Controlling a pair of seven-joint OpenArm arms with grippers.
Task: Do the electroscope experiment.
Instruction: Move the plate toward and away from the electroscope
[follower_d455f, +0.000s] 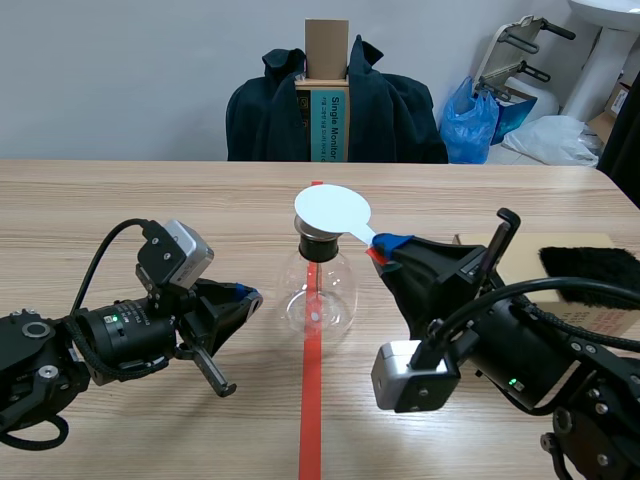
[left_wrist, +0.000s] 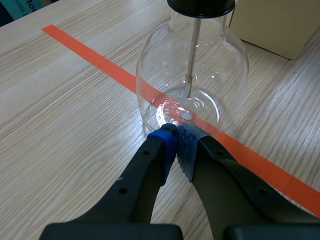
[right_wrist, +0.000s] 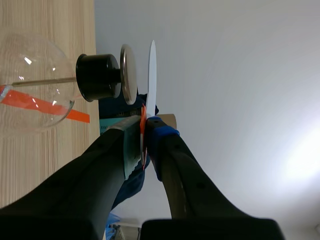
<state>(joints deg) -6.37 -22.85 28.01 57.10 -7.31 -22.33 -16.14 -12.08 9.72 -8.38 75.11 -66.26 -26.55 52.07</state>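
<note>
from across the room, the glass flask (follower_d455f: 316, 292) of the electroscope stands in the middle of the wooden table (follower_d455f: 120, 200), right on the orange tape line (follower_d455f: 311, 400). the right gripper (follower_d455f: 385, 250) comes in from the right and pinches the orange handle of a white disc (follower_d455f: 332, 212), holding the disc flat over the flask's top. the left gripper (follower_d455f: 250, 296) sits low by the flask's left side, fingers pressed together with nothing between them. a cardboard box (follower_d455f: 520, 262) with a piece of black fur (follower_d455f: 590, 262) on it lies behind the right arm. a chair draped with a dark jacket (follower_d455f: 400, 110) stands past the far edge.

looking down the left wrist, the blue-padded fingertips meet just at the base of the flask. a thin rod (left_wrist: 193, 50) hangs inside the glass from the black stopper (left_wrist: 200, 5).

from the right wrist, the disc shows edge-on, clamped between the two pads. it stands just beside the metal plate (right_wrist: 128, 67) on the stopper, with a thin gap between them.
</note>
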